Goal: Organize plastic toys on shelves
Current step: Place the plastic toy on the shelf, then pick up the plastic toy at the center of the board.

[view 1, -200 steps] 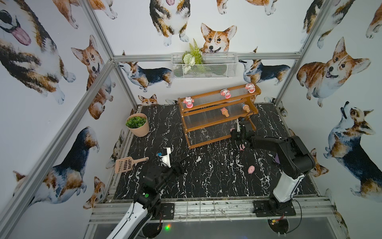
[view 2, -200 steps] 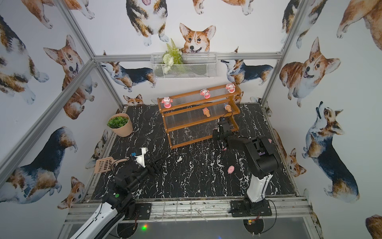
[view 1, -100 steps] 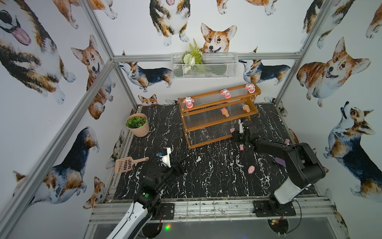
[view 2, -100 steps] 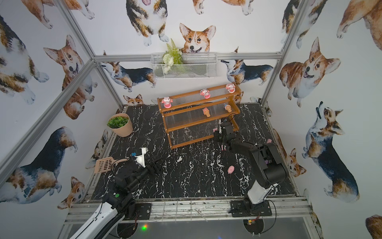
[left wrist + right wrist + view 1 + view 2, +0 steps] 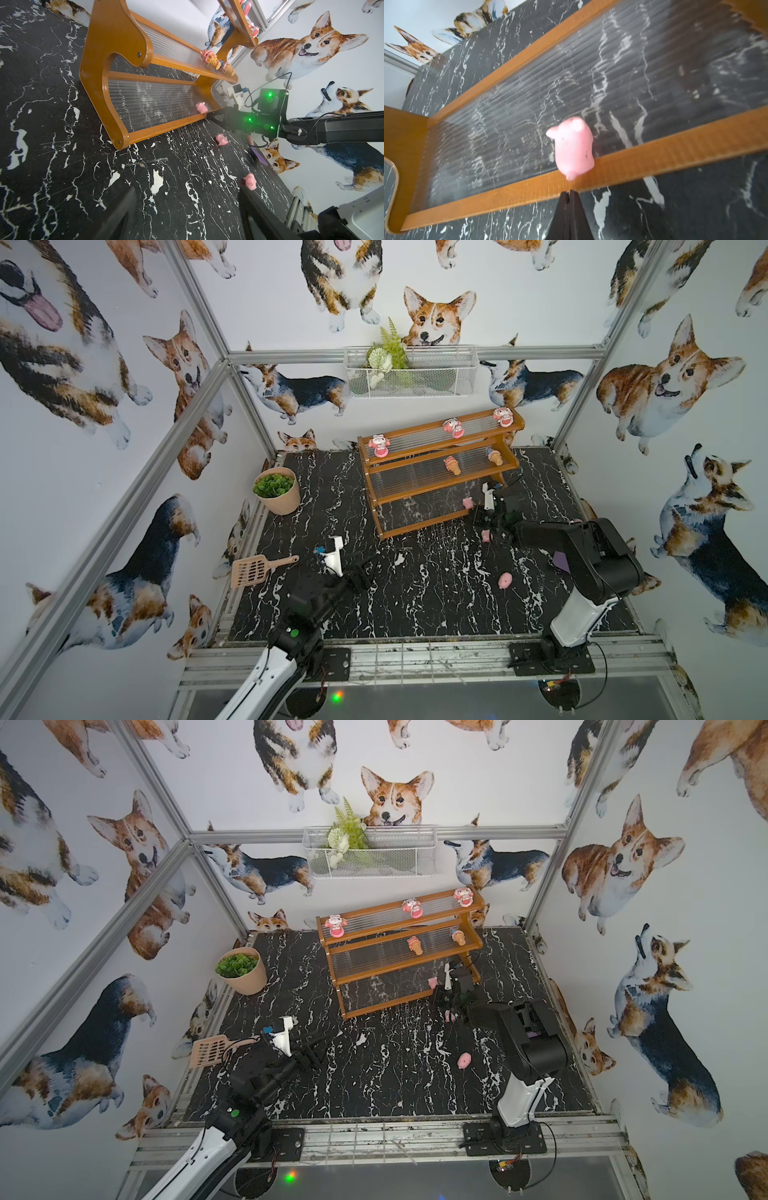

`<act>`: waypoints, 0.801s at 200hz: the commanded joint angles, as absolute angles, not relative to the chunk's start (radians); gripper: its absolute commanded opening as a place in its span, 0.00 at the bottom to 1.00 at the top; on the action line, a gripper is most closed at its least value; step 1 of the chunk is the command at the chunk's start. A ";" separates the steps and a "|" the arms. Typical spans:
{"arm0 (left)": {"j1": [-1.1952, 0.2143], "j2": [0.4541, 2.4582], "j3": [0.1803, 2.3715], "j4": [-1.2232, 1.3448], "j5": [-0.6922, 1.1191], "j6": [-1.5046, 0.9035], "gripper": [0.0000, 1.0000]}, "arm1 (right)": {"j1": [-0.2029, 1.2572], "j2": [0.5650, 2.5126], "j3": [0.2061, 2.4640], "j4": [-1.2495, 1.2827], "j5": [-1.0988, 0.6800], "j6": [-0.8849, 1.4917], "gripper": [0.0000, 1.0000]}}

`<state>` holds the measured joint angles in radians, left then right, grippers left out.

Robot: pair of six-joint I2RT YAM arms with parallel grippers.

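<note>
Right tool (image 5: 569,195) had drawn back and shut empty, leaving a plain pink pig-like toy (image 5: 574,147) on the orange-brown wooden rack's (image 5: 419,527) lowest shelf. A second pig (image 5: 485,536) and a third pig (image 5: 505,580) lay on the black marble table (image 5: 415,605).

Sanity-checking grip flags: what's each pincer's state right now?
Left pincer: open, empty.
Right pincer: shut, holding nothing; pink pig sits free on the bottom shelf.

Both top views look steeply down from high front onto the whole table (image 5: 415,605), facing the rear wall (image 5: 270,315). Left wrist: low, mid-range, facing the shelves (image 5: 116,41). Right wrist: close on the bottom tier (image 5: 654,158). All views share its pig (image 5: 574,145).
</note>
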<state>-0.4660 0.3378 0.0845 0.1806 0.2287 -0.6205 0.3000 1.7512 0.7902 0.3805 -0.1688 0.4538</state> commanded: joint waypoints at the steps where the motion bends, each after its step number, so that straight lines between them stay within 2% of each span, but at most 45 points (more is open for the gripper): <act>1: -0.466 0.341 0.087 0.197 0.229 -0.609 0.80 | 0.294 1.773 0.816 0.426 -0.192 0.478 0.00; 105: -0.465 0.341 0.085 0.196 0.229 -0.603 0.80 | 0.284 1.788 0.858 0.390 -0.206 0.482 0.03; 145: -0.466 0.353 0.077 0.250 0.272 -0.605 0.81 | 0.284 1.569 0.734 0.355 -0.250 0.468 0.14; 160: -0.466 0.387 0.074 0.318 0.316 -0.617 0.81 | 0.285 1.437 0.662 0.314 -0.273 0.465 0.23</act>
